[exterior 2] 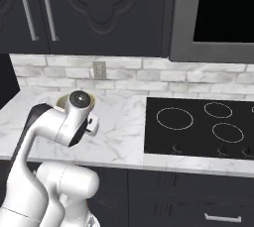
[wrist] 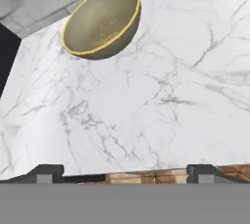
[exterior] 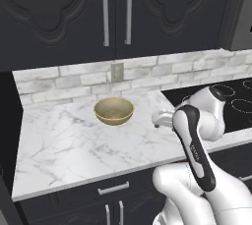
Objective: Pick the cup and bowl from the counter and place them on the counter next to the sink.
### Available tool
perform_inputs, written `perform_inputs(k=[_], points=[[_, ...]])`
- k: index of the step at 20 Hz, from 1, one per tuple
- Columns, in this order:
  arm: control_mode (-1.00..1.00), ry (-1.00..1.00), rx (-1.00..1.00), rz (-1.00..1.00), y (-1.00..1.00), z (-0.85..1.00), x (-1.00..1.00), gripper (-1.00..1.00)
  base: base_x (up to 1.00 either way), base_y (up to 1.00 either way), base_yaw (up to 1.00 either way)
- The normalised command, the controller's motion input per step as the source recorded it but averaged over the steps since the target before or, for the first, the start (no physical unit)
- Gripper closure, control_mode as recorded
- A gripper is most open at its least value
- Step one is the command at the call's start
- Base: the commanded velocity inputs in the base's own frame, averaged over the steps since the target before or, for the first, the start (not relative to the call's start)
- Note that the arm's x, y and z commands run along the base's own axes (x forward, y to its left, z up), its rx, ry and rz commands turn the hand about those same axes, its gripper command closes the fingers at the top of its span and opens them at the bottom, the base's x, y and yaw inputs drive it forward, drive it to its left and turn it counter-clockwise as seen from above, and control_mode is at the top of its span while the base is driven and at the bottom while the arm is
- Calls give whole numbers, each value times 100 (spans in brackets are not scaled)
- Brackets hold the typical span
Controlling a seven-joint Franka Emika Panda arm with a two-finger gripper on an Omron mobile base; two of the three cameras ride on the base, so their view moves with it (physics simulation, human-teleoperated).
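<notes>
The bowl (exterior: 114, 110) sits on the white counter (exterior: 64, 145), near the back wall, with lots of bare room around it. The end effector (wrist: 124, 171) hangs over the counter, fingers wide apart, holding nothing.

White arm (exterior: 197, 135) w/ dark joints, 2 dark fingers (wrist: 46, 173)

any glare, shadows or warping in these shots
Left base view: flat even light, only a faint shadow under the bowl. Right base view: no glare on the black cooktop. Hand view: the bowl looks tilted and stretched, the marble counter slightly soft.
</notes>
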Motion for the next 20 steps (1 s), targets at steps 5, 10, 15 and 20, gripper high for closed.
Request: perform_inputs(k=[5, 10, 15, 20], points=[[-100, 0, 0, -21, 13, -2, 65, -100, 0, 0, 0], [-100, 0, 0, -19, 22, -7, 70, -100, 0, 0, 0], [-100, 0, 0, -6, 18, 0, 65, -100, 0, 0, 0], [-100, 10, 0, 0, -1, 0, 69, -100, 0, 0, 0]])
